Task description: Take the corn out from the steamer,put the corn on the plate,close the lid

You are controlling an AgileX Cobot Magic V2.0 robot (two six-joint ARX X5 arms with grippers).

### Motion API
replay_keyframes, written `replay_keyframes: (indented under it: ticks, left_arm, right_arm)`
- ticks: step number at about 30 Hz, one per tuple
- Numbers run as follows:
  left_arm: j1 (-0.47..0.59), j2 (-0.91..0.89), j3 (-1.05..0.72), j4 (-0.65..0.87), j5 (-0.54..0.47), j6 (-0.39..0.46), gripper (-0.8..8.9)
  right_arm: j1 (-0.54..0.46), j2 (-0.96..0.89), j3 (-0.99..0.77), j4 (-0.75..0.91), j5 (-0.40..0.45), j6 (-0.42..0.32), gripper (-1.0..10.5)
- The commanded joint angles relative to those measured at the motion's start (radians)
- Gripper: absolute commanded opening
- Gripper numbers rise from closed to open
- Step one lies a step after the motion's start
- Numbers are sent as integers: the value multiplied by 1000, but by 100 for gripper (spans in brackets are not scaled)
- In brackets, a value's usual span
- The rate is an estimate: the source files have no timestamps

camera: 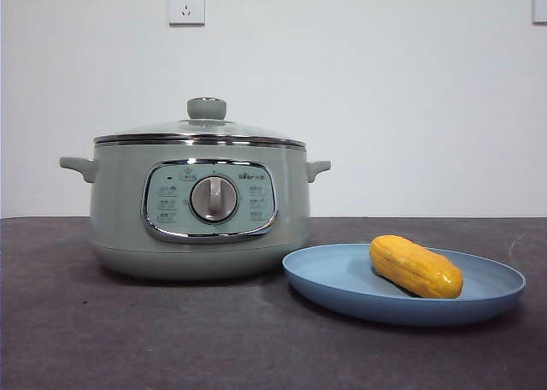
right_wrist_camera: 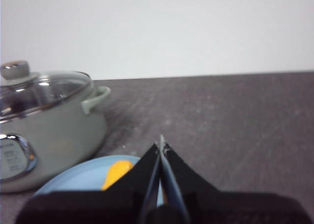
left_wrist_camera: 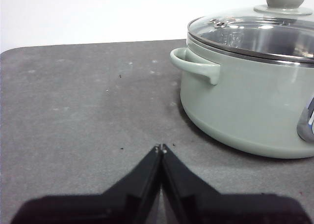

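Both of my pincers are pressed closed with nothing between their jaws. My left gripper (left_wrist_camera: 161, 148) hangs over bare table off the steamer's (camera: 198, 203) handle side, well apart from the pot; my right gripper (right_wrist_camera: 161, 144) is held back from the plate, well above the table top, with the steamer beyond it.

Taking the steamer as the landmark: the lid (camera: 200, 130) sits squarely on top of it, its metal rim seated all the way around the pot's mouth and its green knob (camera: 207, 109) standing upright in the middle. From my left wrist I see through the glass to a shiny metal inside, but I cannot make out anything in it. The silver dial (camera: 214, 199) sits in the middle of the chrome-framed panel on the steamer's front.

Just beside the steamer, on the side away from my left gripper, the plate rests on the dark table (camera: 85, 330), its rim close to the pot's base. On the plate lies the corn (camera: 415, 267), on its side, towards the half of the plate farther from the steamer.
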Motion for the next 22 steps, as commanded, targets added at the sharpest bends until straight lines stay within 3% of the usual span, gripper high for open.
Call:
replay_keyframes:
  ticks: [1,9,22]
  left_arm:
    - [3,-3,-13,1,0,-6,-3]
    - [3,-3,-13,1,0,-6,-3]
    - [3,-3,-13,1,0,-6,-3]
  right_arm:
    - [-1,-6,-33,14,12,43,0]
    - [-1,-6,-60,-95,12,37,0]
    - [-1,-6,-60,-90,16,33,0]
